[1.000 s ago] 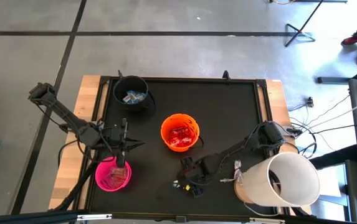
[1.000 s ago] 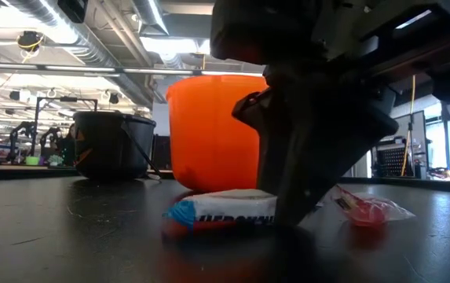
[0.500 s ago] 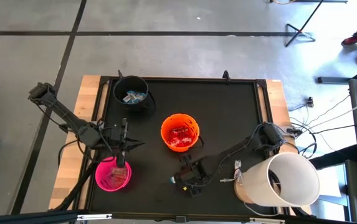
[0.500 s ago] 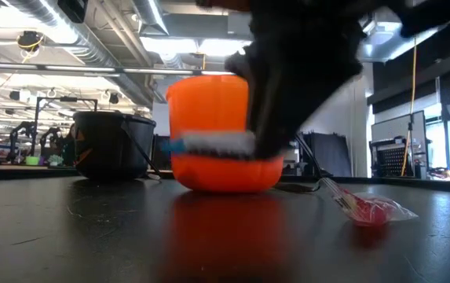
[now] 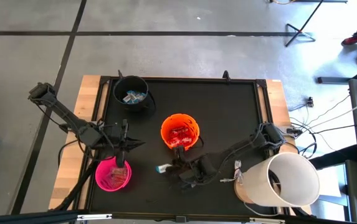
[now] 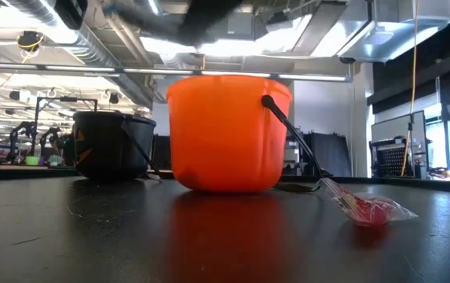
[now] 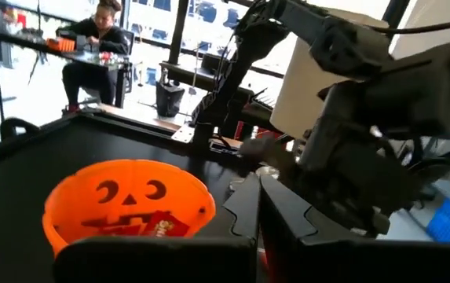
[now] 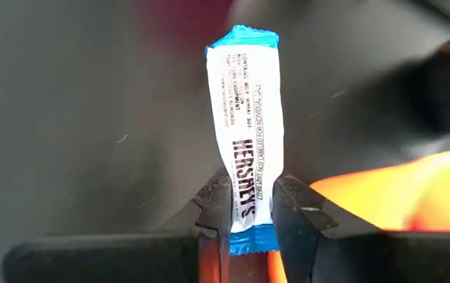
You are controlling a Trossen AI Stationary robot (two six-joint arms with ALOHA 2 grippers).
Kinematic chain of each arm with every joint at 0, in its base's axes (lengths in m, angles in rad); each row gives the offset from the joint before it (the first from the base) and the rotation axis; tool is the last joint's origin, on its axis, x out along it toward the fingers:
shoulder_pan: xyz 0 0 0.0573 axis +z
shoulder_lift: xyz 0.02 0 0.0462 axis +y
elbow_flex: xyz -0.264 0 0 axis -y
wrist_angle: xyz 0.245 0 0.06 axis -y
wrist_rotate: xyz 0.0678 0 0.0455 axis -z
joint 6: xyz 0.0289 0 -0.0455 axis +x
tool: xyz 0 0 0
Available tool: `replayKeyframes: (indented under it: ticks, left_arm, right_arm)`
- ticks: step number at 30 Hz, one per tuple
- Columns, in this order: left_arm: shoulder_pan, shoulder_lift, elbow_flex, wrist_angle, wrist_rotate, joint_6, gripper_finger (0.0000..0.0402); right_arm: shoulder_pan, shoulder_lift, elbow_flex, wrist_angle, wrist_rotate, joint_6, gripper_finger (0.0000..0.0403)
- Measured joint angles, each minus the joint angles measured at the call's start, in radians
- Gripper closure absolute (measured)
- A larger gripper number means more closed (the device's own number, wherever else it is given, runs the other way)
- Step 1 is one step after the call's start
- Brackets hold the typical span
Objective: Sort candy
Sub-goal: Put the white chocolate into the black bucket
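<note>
Just beside the orange bucket (image 5: 180,132), on its near side, the right gripper (image 5: 177,168) is off the table with a blue-and-white bar (image 8: 245,126) clamped between its fingers (image 8: 214,211). Grip sits near one end, so most of the bar sticks out free toward the pink bucket (image 5: 113,173); my read is that leaves the long end clear to tip into a bucket. Likely target is the black bucket (image 5: 131,92), which already holds bluish wrappers, but that's a guess.

Wrapper is glossy film, flat and oblong, crimped blue ends, white middle with print. Orange bucket is smooth moulded plastic with a pumpkin face and red packets (image 7: 160,226) inside. One red packet (image 6: 371,208) lies loose on the matte black tabletop (image 5: 228,112), crinkly, with a clear twisted tail.

Left gripper (image 5: 123,154) hangs over the pink bucket's rim, fingers together, holding nothing.
</note>
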Motion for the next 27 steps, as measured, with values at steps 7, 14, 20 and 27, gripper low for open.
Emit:
replayKeyframes:
  ticks: [7, 14, 20, 27]
  left_arm:
    - [0.000, 0.001, 0.000, -0.001, -0.059, -0.068, 0.0394]
    - [0.000, 0.001, 0.000, -0.004, -0.034, -0.095, 0.0303]
    - [0.021, 0.017, 0.000, -0.002, -0.049, -0.172, 0.0226]
    - [0.095, 0.078, -0.001, 0.003, -0.053, -0.287, 0.0203]
  right_arm:
    - [0.000, -0.002, 0.075, -0.004, 0.348, -0.060, 0.0331]
    - [-0.019, -0.002, 0.081, -0.003, 0.531, -0.127, 0.0331]
    - [-0.057, -0.002, 0.081, 0.018, 0.527, -0.131, 0.0331]
    - [-0.095, -0.002, 0.081, 0.067, 0.514, -0.140, 0.0331]
